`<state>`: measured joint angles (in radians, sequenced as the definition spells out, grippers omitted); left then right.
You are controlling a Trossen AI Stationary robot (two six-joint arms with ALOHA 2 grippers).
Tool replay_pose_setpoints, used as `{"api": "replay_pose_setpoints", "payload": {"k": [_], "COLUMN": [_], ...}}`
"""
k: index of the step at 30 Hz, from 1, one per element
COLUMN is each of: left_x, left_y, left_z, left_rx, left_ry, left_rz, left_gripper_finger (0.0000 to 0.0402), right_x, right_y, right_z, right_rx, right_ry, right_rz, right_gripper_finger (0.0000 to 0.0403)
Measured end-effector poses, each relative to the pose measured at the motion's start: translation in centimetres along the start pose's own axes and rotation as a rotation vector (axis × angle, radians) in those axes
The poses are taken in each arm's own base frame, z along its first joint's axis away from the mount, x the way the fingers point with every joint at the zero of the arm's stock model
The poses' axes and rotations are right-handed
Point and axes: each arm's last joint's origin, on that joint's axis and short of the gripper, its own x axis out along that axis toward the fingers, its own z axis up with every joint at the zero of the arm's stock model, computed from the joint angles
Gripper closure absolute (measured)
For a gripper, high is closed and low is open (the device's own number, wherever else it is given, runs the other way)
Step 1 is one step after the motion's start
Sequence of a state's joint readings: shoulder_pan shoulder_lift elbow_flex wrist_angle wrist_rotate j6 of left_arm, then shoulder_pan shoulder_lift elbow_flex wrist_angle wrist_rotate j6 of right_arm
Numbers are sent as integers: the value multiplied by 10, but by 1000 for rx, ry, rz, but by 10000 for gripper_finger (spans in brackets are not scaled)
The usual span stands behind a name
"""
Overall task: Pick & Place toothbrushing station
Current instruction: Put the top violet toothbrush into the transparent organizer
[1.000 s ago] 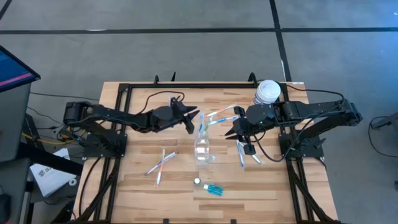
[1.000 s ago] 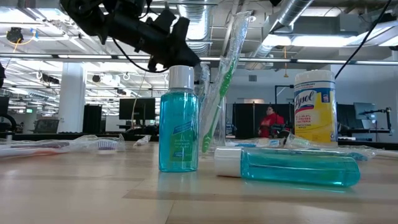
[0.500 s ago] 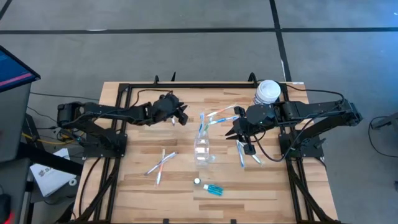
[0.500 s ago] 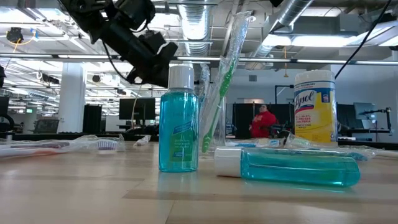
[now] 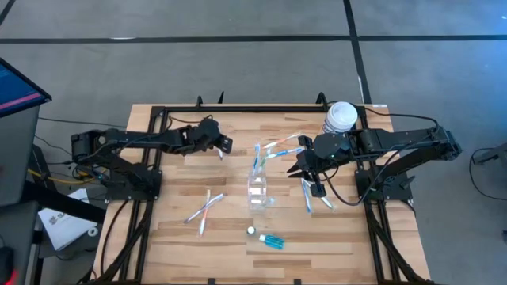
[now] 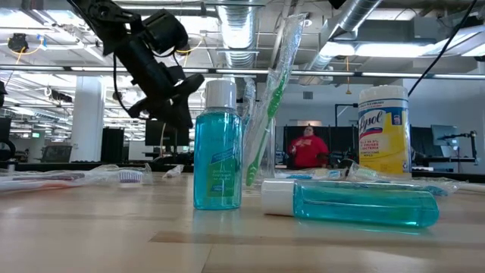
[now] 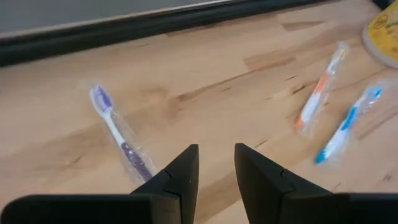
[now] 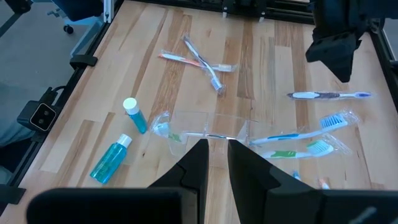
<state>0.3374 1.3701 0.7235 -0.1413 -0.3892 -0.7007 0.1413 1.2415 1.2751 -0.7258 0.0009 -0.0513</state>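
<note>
a wooden table (image 5: pixel 174 237) in an open workshop; the clear tumbler (image 5: pixel 258 190) stands mid-table with toothbrushes (image 5: pixel 256 158) in it; the left gripper (image 5: pixel 223 146) hovers to its left, fingers slightly apart, empty, above a purple toothbrush (image 7: pixel 121 140); the right gripper (image 5: pixel 315 190) waits on the tumbler's right, nearly closed, empty; a skewed descent could push the wrapped brush aside.

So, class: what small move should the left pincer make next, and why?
Probably lower the left pincer onto the purple toothbrush: its fingers stand apart and empty, with the brush lying flat just beside them. Right pincer waits near the cup.
</note>
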Motion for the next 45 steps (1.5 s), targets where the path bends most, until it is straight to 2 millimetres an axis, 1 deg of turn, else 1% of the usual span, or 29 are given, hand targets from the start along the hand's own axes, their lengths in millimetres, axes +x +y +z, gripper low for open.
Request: {"api": "replay_pose_setpoints", "payload": {"k": [7,13,17,21,26,34,39,45], "left_x": [3,4,7,9,11,15,16,15], "left_y": [7,13,18,25,31,36,40,38], "left_z": [3,-1,-9,-19,-29,-39,-45,-50], "left_rx": [-30,-50,-45,-76,-81,-127,-142,-153], "left_ry": [29,77,110,135,142,120,129,128], "left_rz": [11,33,43,63,68,29,39,21], "left_gripper_finger": [303,303,303,303,303,303,303,303], "right_x": [0,0,0,0,0,3,3,3], "right_y": [0,0,0,0,0,0,0,0], "right_z": [0,0,0,0,0,-1,-1,-1], "right_rx": [10,11,11,10,10,7,8,8], "right_ry": [1,4,4,4,4,13,14,13], "right_rz": [0,0,0,0,0,1,0,0], "right_gripper_finger": [351,351,351,351,351,351,351,351]}}
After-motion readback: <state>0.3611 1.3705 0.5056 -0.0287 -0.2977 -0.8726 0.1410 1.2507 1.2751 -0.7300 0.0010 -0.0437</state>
